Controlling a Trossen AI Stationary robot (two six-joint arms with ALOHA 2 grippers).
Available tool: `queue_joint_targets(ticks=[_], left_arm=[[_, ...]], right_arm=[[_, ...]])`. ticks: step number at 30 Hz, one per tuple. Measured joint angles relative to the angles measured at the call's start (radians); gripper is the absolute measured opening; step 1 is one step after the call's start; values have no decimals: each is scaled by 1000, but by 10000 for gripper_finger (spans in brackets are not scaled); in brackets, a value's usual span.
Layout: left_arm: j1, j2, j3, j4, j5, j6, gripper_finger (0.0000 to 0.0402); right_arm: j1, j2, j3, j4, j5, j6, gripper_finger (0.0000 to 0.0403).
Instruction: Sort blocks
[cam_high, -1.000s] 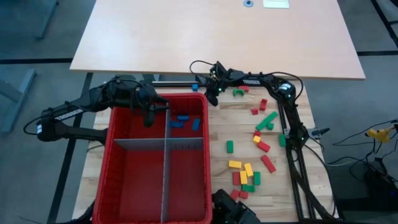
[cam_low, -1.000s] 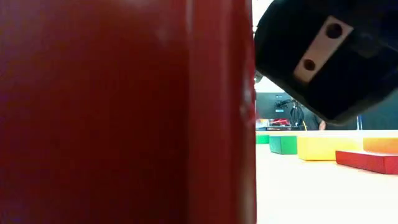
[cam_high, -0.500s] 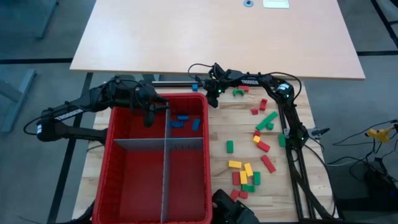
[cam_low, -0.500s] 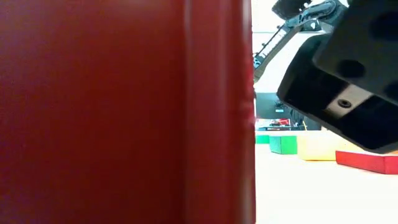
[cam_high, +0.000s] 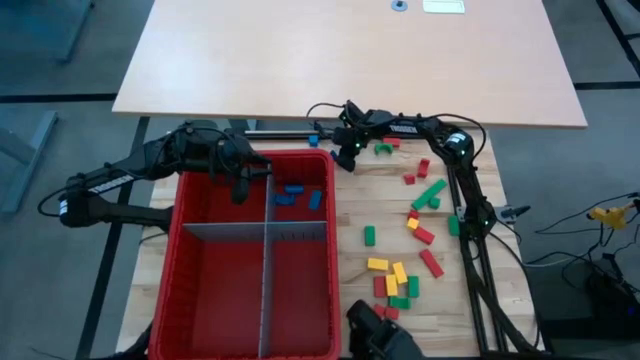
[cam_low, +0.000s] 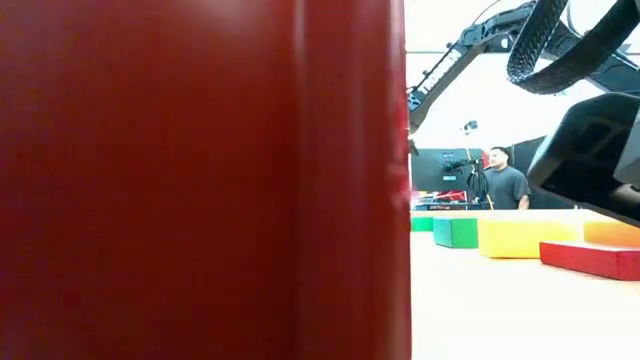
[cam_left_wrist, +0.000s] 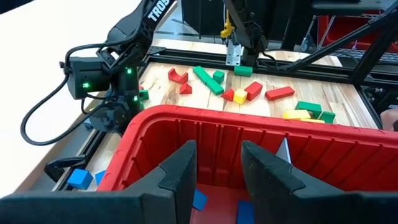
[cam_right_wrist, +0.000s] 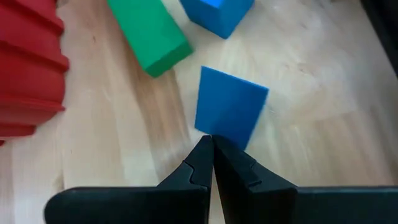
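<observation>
The left gripper (cam_high: 240, 187) hangs over the red bin's (cam_high: 185, 290) far-left compartment, fingers (cam_left_wrist: 180, 174) apart and empty. Blue blocks (cam_high: 292, 193) lie in the far-right compartment, at its three o'clock. The right gripper (cam_high: 343, 158) sits low by the bin's far-right corner, fingers (cam_right_wrist: 198, 163) pressed together, tips touching a blue block (cam_right_wrist: 229, 116) on the table (cam_high: 470, 300). From its four to six o'clock, loose blocks (cam_high: 400, 280) scatter across the wood.
</observation>
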Motion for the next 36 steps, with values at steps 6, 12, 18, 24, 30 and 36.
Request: queue_joint_targets(ticks=[6,12,18,24,30,36], left_arm=[[0,0,0,0,0,0,114],[0,0,0,0,0,0,114],[0,0,0,-1,0,0,114],[0,0,0,-1,0,6,114],[0,0,0,-3,0,7,114],[0,0,0,-3,0,7,114]], right_arm=[[-7,-4,0,8,2,-12,0],[3,-34,0,48,1,2,0],[2,-41,0,44,-8,4,23],[2,-42,0,47,14,20,51],[3,-46,0,60,14,-3,94],[4,-46,0,83,14,1,161]])
